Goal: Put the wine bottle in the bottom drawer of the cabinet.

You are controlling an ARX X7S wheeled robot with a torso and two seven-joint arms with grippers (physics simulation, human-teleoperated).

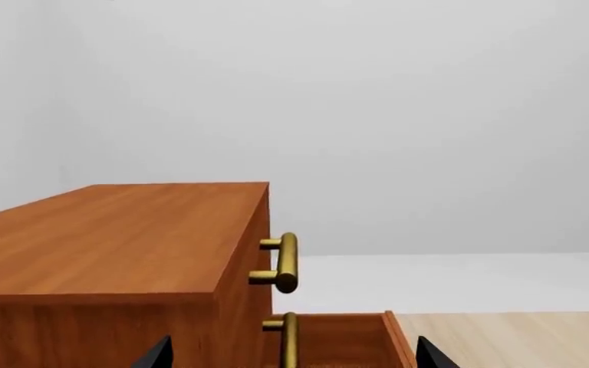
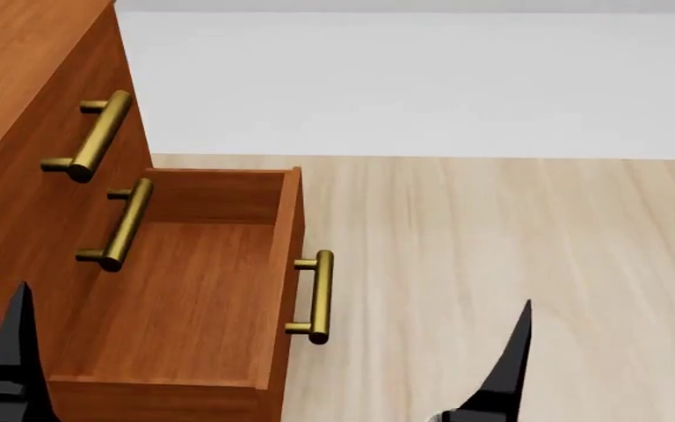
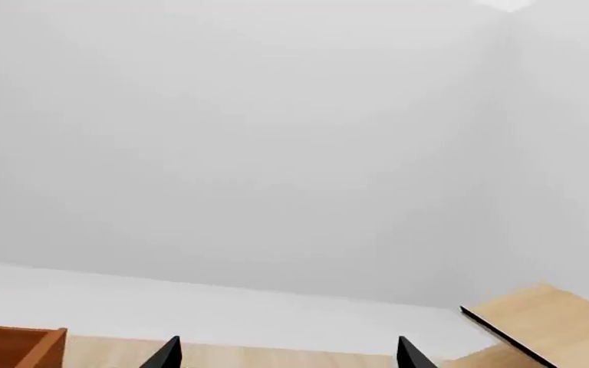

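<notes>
The wine bottle shows only as a small sliver at the bottom edge of the head view. The reddish-brown cabinet (image 2: 15,97) stands at the left. Its bottom drawer (image 2: 185,299) is pulled out and its inside is bare; its brass bar handle (image 2: 317,294) faces the floor space. In the left wrist view the cabinet top (image 1: 110,238) and the open drawer (image 1: 346,341) show. My left gripper (image 1: 292,360) is open and empty, with a closed drawer front's brass handle (image 1: 291,345) between the fingertips' lines. One left fingertip (image 2: 14,347) shows beside the drawer. My right gripper (image 2: 611,352) is open and empty over the floor.
Two closed drawer fronts with brass handles (image 2: 91,139) lie above the open drawer. Pale wooden floor (image 2: 490,229) spreads to the right, bounded by a white wall. In the right wrist view a pale slanted wooden board with a black edge (image 3: 545,318) shows, and the drawer's corner (image 3: 13,345).
</notes>
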